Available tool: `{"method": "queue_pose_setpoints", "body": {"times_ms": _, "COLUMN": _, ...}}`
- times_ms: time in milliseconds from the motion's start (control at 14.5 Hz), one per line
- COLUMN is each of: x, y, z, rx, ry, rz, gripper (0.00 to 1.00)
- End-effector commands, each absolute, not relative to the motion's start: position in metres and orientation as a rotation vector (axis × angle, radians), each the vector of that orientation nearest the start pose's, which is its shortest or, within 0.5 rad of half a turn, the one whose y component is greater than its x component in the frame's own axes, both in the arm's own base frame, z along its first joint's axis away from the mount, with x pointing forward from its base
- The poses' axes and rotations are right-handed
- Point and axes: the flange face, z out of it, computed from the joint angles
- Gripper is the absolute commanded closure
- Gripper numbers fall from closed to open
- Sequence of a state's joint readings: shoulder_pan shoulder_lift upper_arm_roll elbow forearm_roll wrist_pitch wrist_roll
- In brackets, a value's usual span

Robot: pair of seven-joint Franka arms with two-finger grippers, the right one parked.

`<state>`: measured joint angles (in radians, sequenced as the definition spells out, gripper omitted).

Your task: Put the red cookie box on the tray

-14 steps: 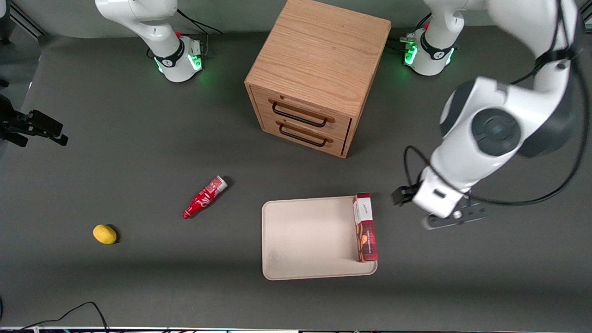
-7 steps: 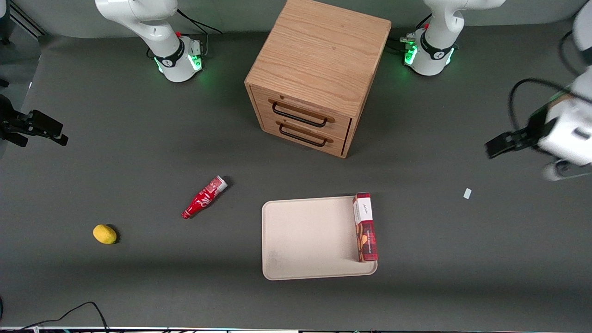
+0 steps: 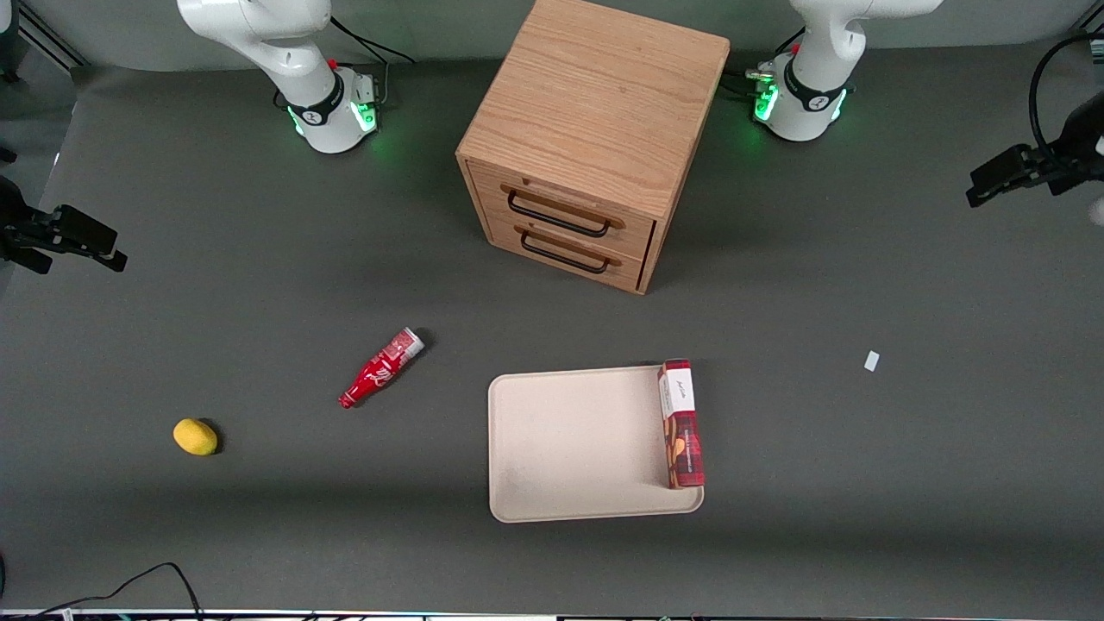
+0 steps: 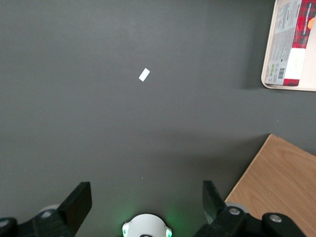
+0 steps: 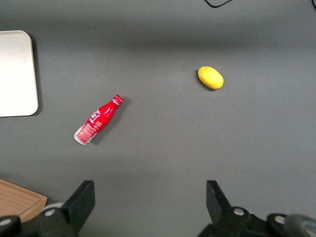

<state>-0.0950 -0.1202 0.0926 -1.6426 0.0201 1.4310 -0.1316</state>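
- The counter (image 3: pixel 259 535), covered in dark grey matting, carried everything in sight.
- The wooden two-drawer cabinet (image 3: pixel 595 129) stood on the counter, farther from the front camera than the tray, its two dark handles facing that camera; a corner of its top also showed in the left wrist view (image 4: pixel 281 182).
- The tray (image 3: pixel 573 444), cream-beige with rounded corners and a low rim, lay flat on the counter in front of the cabinet and nearer the front camera than it.
- The red cookie box (image 3: pixel 680 424) lay along the tray's edge toward the working arm's end of the counter. Its white end panel pointed toward the cabinet, and its plaid length ran toward the front camera. In the left wrist view the box (image 4: pixel 291 42) rested on the tray's corner, just inside the rim.
- The pincer (image 4: pixel 146 205) hung above bare counter at the working arm's end, well apart from the tray and the box. Its two dark fingers (image 4: pixel 79 202) were spread wide with nothing between them. In the front view the pincer (image 3: pixel 1000 177) showed only partly.
- The small red soda bottle (image 3: pixel 380 368) lay on its side toward the parked arm's end, apart from the tray, silver base end pointing toward the cabinet.
- The yellow lemon-like object (image 3: pixel 195 436) lay still nearer the parked arm's end than the bottle.
- A small white scrap (image 3: pixel 871 360) lay on the counter between the tray and the working arm's end.
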Motion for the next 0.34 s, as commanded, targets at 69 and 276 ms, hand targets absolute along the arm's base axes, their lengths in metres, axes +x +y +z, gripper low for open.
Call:
{"method": "queue_pose_setpoints", "body": {"times_ms": 69, "x": 0.495, "y": 0.012, "z": 0.648, "rx": -3.12, "ry": -0.164, "rz": 0.118, "gripper": 0.0}}
{"method": "queue_pose_setpoints", "body": {"times_ms": 276, "x": 0.503, "y": 0.011, "z": 0.663, "rx": -3.125, "ry": -0.042, "rz": 0.116, "gripper": 0.0}}
